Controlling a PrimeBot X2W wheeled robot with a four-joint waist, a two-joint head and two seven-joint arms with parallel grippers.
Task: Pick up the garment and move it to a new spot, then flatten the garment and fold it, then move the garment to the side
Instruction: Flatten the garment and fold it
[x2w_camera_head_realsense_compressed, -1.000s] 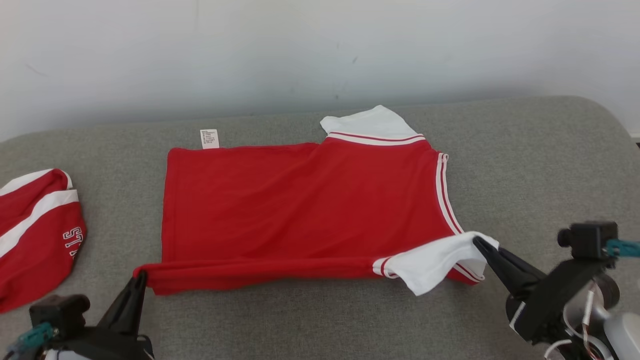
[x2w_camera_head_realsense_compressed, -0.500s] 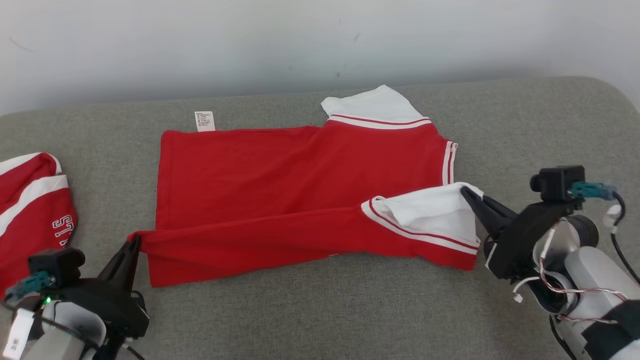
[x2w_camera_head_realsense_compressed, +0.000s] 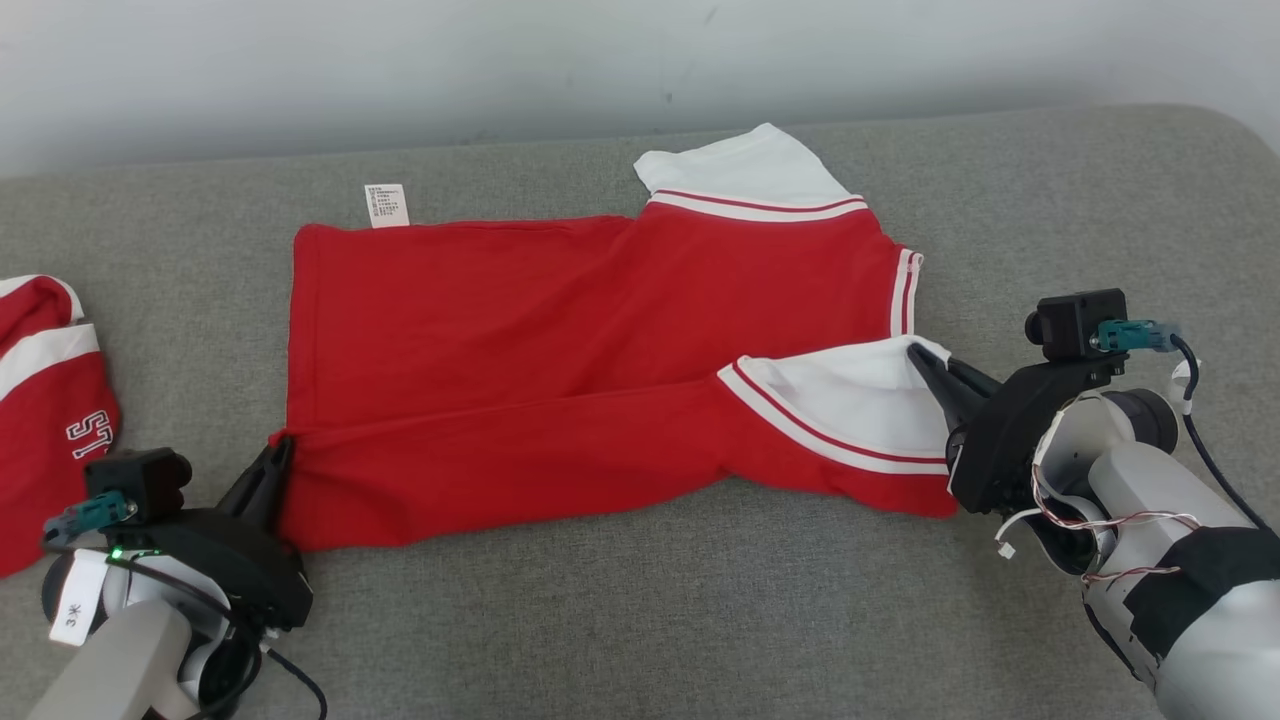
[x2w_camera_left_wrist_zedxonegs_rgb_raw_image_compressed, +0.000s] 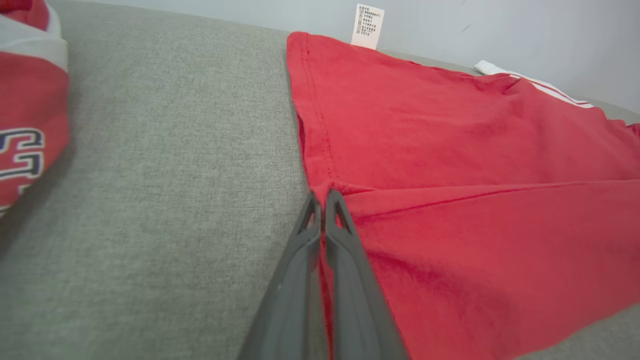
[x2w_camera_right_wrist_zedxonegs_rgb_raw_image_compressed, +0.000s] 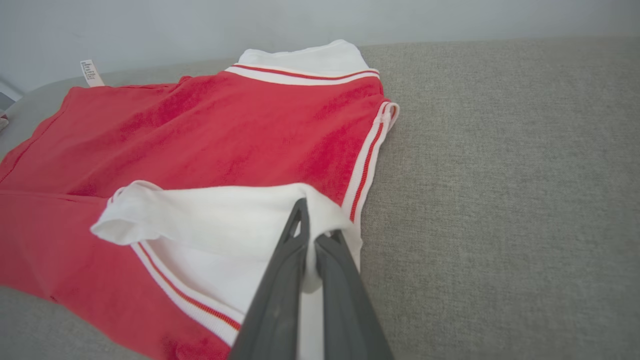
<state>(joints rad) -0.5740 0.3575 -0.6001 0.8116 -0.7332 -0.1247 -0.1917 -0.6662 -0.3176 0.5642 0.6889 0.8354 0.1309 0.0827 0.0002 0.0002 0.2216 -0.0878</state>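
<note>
The red T-shirt lies spread across the middle of the grey upholstered surface. Its hem is toward the robot's left and its neck toward the right, and the near long edge is turned up over the body as a broad red band. The left gripper is pinched tight on the near hem corner, with red cloth caught between its fingers right at the crease. The right gripper is clamped just as firmly, its tips nipping the edge of the near white sleeve. That sleeve rests turned over on the red cloth, just beside the striped neck trim.

The far white sleeve lies flat, pointing toward the pale wall. A small white care label pokes out past the far edge near the hem. Off to the left, well apart from the shirt, a second red-and-white garment with lettering sits bunched at the end of the surface, beyond the left arm and away from the fold.

A second ago the turned-over strip was only a narrow roll along the near edge, and the sleeve hung at the near right corner. Now the band covers much more of the body, and the sleeve has been carried up beside the neck trim. Both grippers have kept their hold throughout. The head camera has dipped as well, so everything sits higher in its view, with less wall showing.
</note>
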